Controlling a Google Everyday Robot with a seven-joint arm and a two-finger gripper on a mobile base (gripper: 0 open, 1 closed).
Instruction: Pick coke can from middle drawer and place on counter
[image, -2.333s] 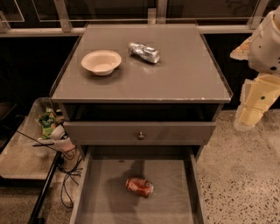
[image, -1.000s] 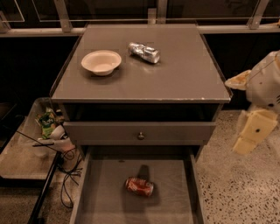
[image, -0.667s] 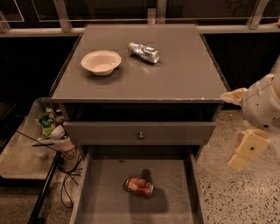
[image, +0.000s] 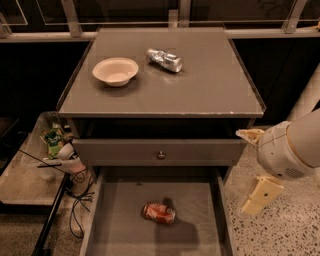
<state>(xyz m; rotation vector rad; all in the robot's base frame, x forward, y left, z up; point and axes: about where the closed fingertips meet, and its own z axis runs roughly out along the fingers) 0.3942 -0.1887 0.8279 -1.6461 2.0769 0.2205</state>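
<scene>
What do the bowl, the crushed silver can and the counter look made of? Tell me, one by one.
The bowl: likely paper or pulp, matte cream, no gloss.
The silver can: thin metal, crinkled with bright glints.
The counter: probably laminate, flat matte grey, pale front edge chipped.
The end effector hangs right of the open middle drawer, away from all three.

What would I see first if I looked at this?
A red coke can lying on its side in the open middle drawer, low in the picture. Right of the drawer hangs the robot's pale gripper, fingers apart. Up on the counter sit a white bowl and a crinkled silver can.
</scene>
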